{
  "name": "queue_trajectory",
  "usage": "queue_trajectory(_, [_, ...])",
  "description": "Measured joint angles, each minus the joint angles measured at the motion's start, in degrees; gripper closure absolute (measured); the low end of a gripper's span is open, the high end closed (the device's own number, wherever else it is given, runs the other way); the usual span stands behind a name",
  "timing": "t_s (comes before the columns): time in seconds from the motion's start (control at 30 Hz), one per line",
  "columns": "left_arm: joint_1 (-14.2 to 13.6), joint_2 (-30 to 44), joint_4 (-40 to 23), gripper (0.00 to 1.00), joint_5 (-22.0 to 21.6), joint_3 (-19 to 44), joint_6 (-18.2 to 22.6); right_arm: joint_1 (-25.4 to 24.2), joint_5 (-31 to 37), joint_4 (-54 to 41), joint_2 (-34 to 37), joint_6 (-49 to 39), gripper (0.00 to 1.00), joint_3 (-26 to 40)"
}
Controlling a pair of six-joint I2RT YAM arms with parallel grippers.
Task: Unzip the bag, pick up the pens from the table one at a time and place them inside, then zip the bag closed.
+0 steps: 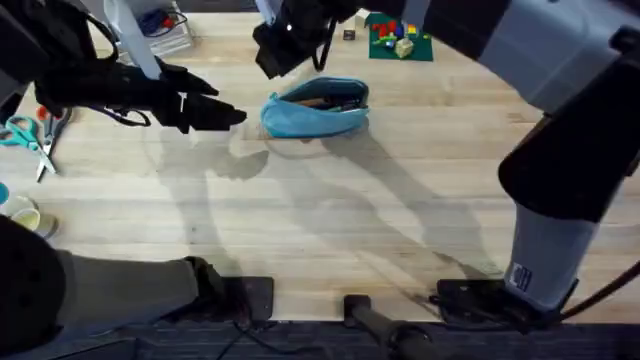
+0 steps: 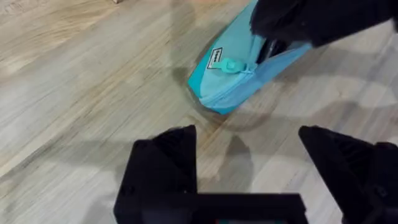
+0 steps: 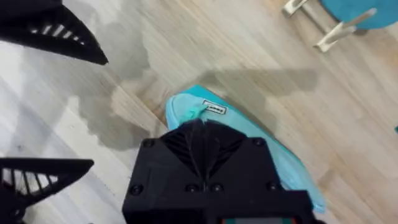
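Observation:
The light turquoise bag [image 1: 315,112] lies on the table [image 1: 330,220] at the back middle. Its zipper is wide open, and dark slim shapes [image 1: 327,101] show in the opening; I cannot tell whether they are the pens. The zipper pull [image 2: 230,64] sits free at the bag's left end. My left gripper [image 1: 235,116] hovers open just left of the bag, with nothing between its fingers [image 2: 174,149]. My right gripper [image 1: 275,55] hangs shut above the bag's left end, and its joined tips [image 3: 199,124] are just over the pull tab [image 3: 196,112].
Orange- and teal-handled scissors [image 1: 30,135] lie at the far left edge. Coloured blocks on a green plate [image 1: 400,40] stand behind the bag. A teal disc on a wooden stand [image 3: 354,12] is near the bag. A clear container [image 1: 165,25] sits at the back left.

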Motion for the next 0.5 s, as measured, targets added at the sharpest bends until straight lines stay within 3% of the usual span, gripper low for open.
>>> queue_trajectory(0.27, [0.0, 0.0, 0.0, 0.008, -0.3, 0.0, 0.0, -2.6, 0.0, -6.9, -1.9, -1.4, 0.971, 1.4])
queue_trajectory(0.5, [0.0, 0.0, 0.0, 0.008, -0.3, 0.0, 0.0, -9.1, 0.0, -8.5, -2.2, -1.6, 0.971, 1.5])
